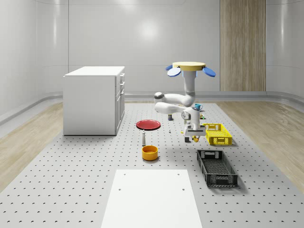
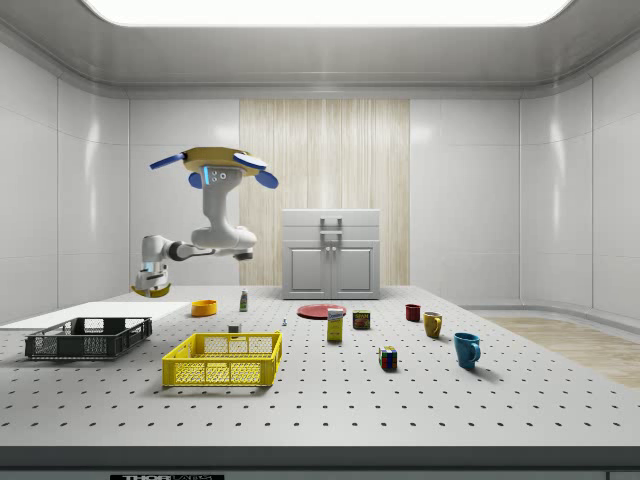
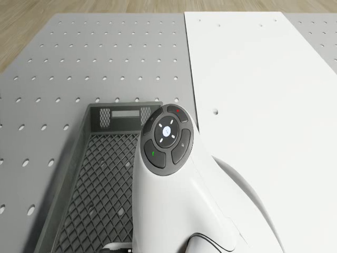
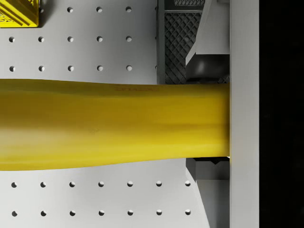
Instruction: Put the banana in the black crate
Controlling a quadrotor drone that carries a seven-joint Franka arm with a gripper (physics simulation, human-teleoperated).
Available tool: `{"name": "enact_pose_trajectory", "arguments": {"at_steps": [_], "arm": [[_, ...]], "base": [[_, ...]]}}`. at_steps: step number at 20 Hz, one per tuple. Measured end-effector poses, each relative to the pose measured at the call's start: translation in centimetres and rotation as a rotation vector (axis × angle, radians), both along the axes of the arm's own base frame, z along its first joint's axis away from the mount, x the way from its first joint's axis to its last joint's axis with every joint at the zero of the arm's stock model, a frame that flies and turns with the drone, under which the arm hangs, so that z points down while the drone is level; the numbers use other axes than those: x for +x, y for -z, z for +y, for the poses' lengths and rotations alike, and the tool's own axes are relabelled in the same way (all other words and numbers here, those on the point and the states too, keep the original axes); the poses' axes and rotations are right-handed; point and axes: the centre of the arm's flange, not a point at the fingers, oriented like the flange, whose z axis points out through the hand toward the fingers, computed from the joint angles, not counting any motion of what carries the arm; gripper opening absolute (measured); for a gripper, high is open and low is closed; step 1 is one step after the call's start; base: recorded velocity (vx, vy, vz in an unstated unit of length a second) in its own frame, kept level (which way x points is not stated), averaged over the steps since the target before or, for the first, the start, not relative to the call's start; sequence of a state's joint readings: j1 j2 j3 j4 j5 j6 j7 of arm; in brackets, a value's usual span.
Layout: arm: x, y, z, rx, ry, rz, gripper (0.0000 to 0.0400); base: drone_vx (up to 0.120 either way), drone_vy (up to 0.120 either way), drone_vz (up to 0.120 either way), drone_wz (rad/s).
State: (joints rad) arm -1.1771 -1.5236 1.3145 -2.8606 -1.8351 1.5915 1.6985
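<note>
The end effector (image 1: 193, 138) is clamped on the banana (image 4: 109, 124), holding it in the air above the perforated worktop (image 1: 71, 185), with the fruit lying crosswise between the fingers (image 4: 209, 66) in the wrist view. The drone (image 1: 190, 68) hovers high over the worktop, its arm bent down and forward. In the whole-scene view the end effector hangs between the yellow crate (image 1: 218, 134) and the black crate (image 1: 216, 167), above and just short of the black crate's far end. From the drone view, the arm's wrist sits over the black crate's corner, and the white panel (image 3: 263, 95) lies alongside. In the side view the banana shows as a yellow curve under the end effector, raised above the black crate's level. An orange bowl (image 1: 149, 152) and a red plate (image 1: 148, 124) sit well apart from the action.
</note>
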Motion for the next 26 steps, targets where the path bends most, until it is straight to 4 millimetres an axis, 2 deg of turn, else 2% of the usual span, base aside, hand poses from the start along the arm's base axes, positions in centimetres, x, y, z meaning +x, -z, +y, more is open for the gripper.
{"name": "enact_pose_trajectory", "arguments": {"at_steps": [3,10,17,22,26], "arm": [[0.0,0.0,0.0,0.0,0.0,0.0,0.0201],[0.0,0.0,0.0,0.0,0.0,0.0,0.0201],[0.0,0.0,0.0,0.0,0.0,0.0,0.0201],[0.0,0.0,0.0,0.0,0.0,0.0,0.0201],[0.0,0.0,0.0,0.0,0.0,0.0,0.0201]], "base": [[0.12,0.12,-0.013,0.0],[0.12,0.12,-0.114,0.0],[0.12,0.12,0.0,0.0],[0.12,0.016,0.0,0.0],[0.12,0.12,0.0,0.0]]}}
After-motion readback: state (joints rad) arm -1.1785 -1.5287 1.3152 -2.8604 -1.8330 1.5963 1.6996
